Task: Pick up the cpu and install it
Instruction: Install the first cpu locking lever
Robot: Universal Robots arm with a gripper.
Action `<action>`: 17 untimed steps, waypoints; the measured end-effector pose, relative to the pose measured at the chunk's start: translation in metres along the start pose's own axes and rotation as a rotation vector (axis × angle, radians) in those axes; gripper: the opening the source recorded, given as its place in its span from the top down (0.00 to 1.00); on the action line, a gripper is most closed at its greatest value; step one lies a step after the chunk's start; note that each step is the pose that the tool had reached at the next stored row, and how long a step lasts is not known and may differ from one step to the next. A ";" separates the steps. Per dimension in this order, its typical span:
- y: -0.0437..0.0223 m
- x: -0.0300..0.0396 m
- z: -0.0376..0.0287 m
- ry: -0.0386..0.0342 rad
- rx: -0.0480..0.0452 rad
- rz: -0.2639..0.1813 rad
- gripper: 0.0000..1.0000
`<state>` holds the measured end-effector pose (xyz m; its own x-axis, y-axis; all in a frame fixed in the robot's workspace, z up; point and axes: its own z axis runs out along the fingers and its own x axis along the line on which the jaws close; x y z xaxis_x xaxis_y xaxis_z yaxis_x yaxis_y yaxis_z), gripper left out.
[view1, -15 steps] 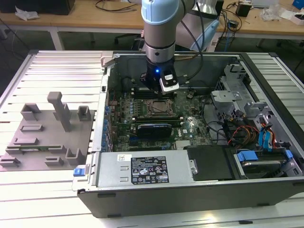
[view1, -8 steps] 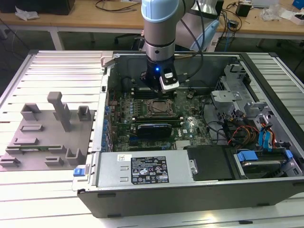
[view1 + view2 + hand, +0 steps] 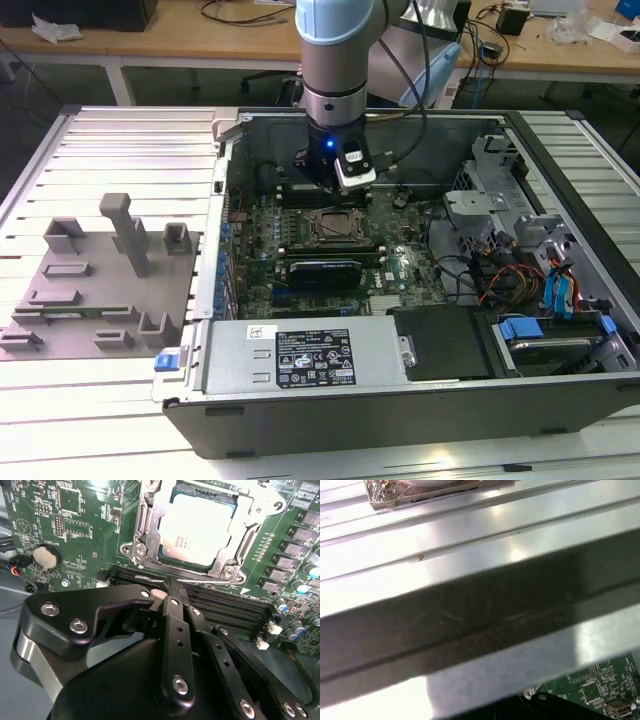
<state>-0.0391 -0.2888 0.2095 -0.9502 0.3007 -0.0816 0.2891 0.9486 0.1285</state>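
Observation:
The cpu (image 3: pixel 197 527), a flat square chip with a silvery-white top, lies inside the metal-framed socket (image 3: pixel 150 535) on the green motherboard (image 3: pixel 85 510). In the second wrist view my gripper (image 3: pixel 170 582) hovers just beside the socket over the black memory slots, its black fingers pressed together with nothing between them. The exterior view has the gripper (image 3: pixel 335 185) inside the open computer case, just behind the socket (image 3: pixel 335 225).
A grey fixture plate with upright posts (image 3: pixel 100 290) lies on the slatted table at the exterior view's left. The power supply (image 3: pixel 300 355) fills the case's front left. Drive bays with blue tabs (image 3: pixel 560 290) and cables sit at the right. A case wall (image 3: pixel 480 615) is close.

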 end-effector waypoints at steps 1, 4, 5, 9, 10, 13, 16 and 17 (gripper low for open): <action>-0.0001 0.0002 0.0000 -0.0005 0.0008 0.000 0.89; -0.0003 0.0009 0.0006 -0.0012 0.0029 -0.001 0.89; -0.0004 0.0010 0.0006 -0.0012 0.0031 -0.001 0.89; -0.0004 0.0012 0.0020 -0.0030 0.0070 -0.001 0.89; -0.0006 0.0013 0.0025 -0.0040 0.0105 -0.001 0.89; -0.0011 0.0007 0.0090 -0.0154 0.0461 -0.006 0.89; 0.0016 -0.0067 0.0100 -0.0154 0.0461 -0.006 0.89; 0.0018 -0.0070 0.0101 -0.0154 0.0461 -0.006 0.89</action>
<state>-0.0307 -0.2882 0.2004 -0.9501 0.2962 -0.0975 0.2889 0.9538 0.0823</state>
